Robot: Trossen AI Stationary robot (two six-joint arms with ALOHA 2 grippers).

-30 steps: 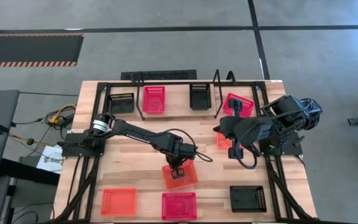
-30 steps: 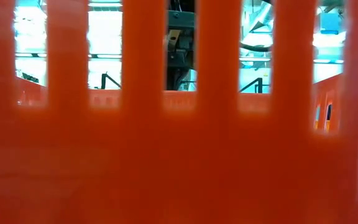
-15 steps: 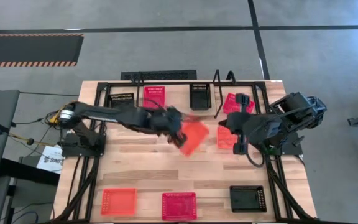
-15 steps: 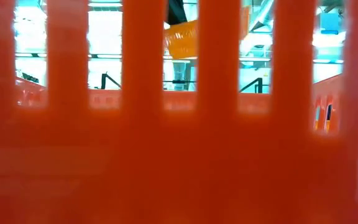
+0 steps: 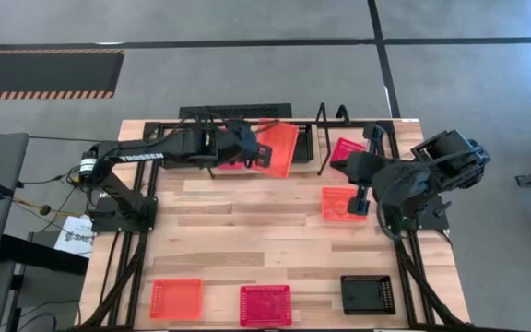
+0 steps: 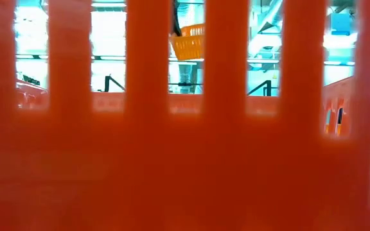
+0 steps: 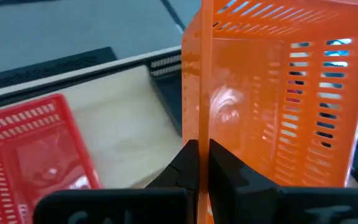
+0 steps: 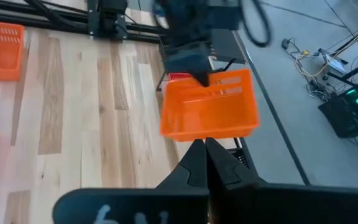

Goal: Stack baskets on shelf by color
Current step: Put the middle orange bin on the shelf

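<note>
While pinched by one thin wall in the left gripper [image 7: 199, 163], orange basket [image 5: 276, 148] hangs tilted over the shelf [image 5: 247, 171]. Seems light, stiff, slightly flexible; best gripped at rim. Right gripper [image 8: 205, 163] closed, empty, beside the shelf.

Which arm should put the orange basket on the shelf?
The left one. Its claw already grips the orange basket by the wall, right above the shelf. The right claw is shut, holds nothing, and sits off to the side.
</note>
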